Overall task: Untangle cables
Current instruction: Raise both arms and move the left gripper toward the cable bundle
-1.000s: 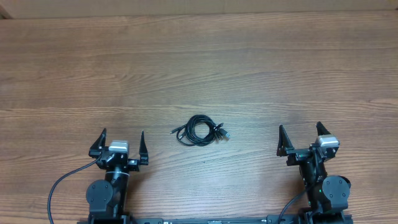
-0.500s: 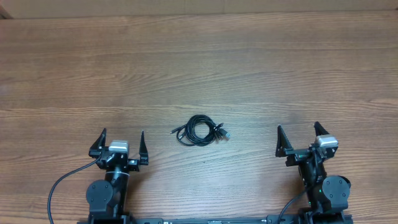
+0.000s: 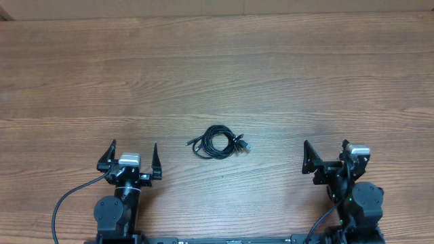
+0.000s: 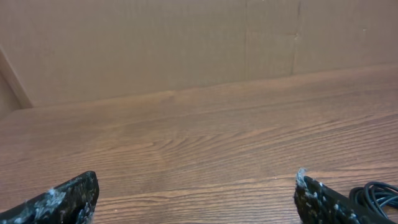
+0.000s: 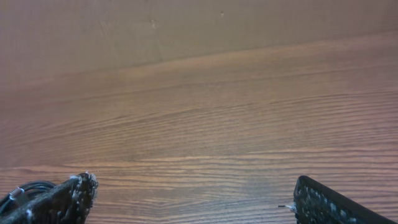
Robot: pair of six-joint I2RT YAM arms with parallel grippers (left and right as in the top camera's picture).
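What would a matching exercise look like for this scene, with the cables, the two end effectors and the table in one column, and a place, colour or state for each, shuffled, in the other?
Column one:
1. cables
2. left end effector
3. right end effector
4. table

Column two:
A. open and empty, to the right of the cables in the overhead view
B. brown wood grain
C. black, bunched in small loops at mid-table
D. open and empty, to the left of the cables in the overhead view

Pairs: 1-C, 2-D, 3-A, 4-B
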